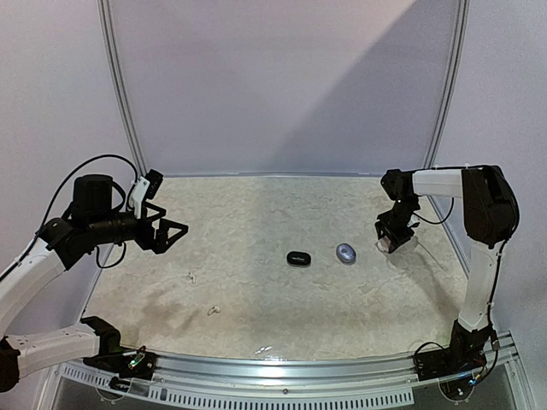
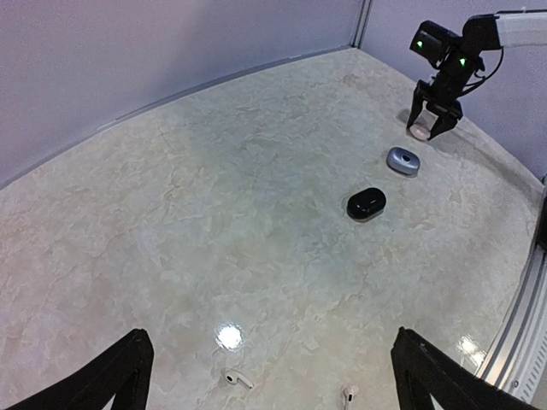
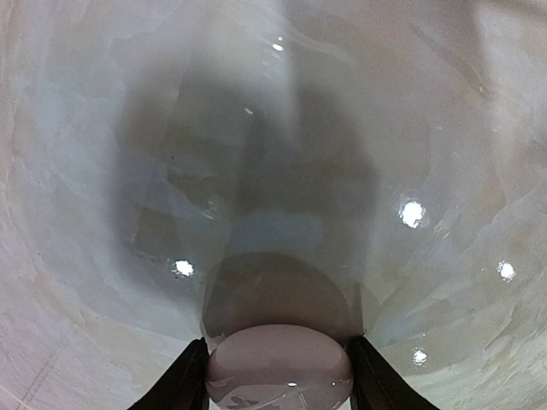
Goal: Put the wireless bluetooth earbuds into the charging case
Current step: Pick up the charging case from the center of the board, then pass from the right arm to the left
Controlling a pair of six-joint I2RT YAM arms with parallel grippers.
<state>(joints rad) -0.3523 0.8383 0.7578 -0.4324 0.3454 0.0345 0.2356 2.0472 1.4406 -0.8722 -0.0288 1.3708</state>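
Two white earbuds with short stems lie on the table near the left front, one (image 2: 238,378) (image 1: 192,276) and the other (image 2: 349,393) (image 1: 214,310). My left gripper (image 2: 272,343) (image 1: 171,229) hangs above them, wide open and empty. On the right, my right gripper (image 3: 278,343) (image 1: 395,239) is shut on a rounded white charging case (image 3: 279,369) (image 2: 420,131), low over the table. The case's lid looks closed.
A black pebble-shaped case (image 1: 298,257) (image 2: 367,203) and a silvery-grey one (image 1: 345,253) (image 2: 402,160) lie closed at mid-table, left of the right gripper. Walls enclose the back and sides. A metal rail (image 1: 282,367) runs along the front edge.
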